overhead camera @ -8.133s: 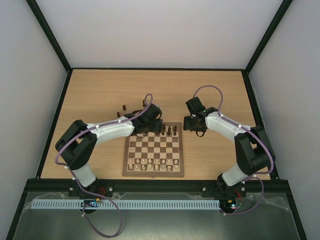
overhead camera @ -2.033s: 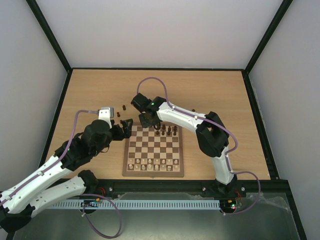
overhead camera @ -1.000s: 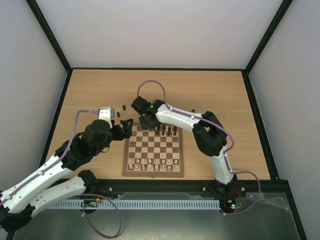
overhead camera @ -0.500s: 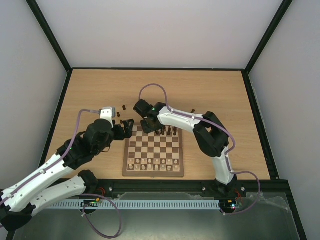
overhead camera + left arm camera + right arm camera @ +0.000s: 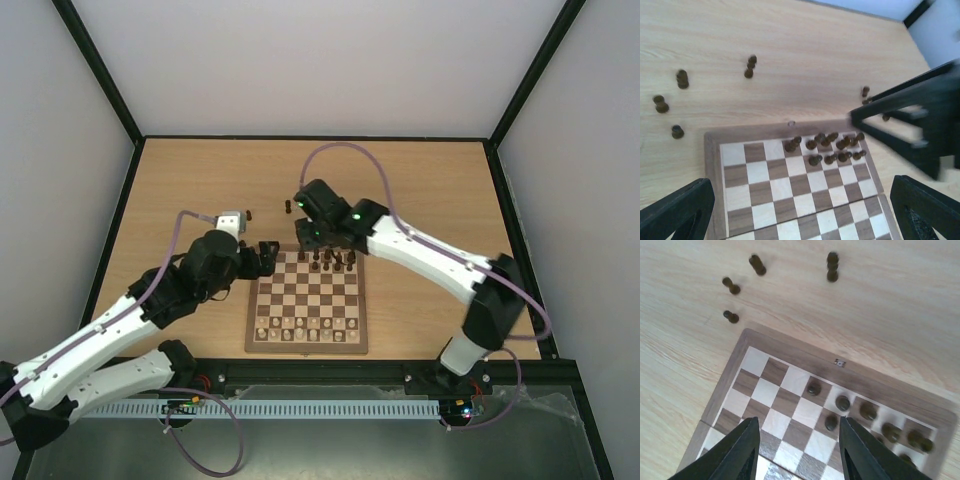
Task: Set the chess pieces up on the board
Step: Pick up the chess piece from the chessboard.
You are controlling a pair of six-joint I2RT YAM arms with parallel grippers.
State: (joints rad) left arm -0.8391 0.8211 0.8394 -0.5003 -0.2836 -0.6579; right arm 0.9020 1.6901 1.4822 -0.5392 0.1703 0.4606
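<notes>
The left hand (image 5: pixel 266 256) is hanging just off the far-left corner of the board (image 5: pixel 306 348). Its fingers (image 5: pixel 680 210) are standing wide apart with nothing between them. In its wrist view the dark chess pieces (image 5: pixel 815 160) are sitting bunched on the board's two far rows, ahead of the gap and toward its right finger. More of them are lying loose on the worktop (image 5: pixel 200 180) past the board's far edge, ahead and to the left of this hand, and a couple more ahead to its right.

The right hand (image 5: pixel 312 236) is hovering over the board's far edge, just beside the left hand, its arm reaching in from the right. Its fingers (image 5: pixel 735 455) are parted too and are gripping nothing, and checkered squares are showing in the gap. A few dark pieces are standing on the far rows just ahead of the gap and off toward its right finger. Farther ahead, beyond the board's border, four loose pieces are lying on bare wood.

Pale chessmen (image 5: pixel 300 330) are lining the board's two near rows, well apart from both hands.
</notes>
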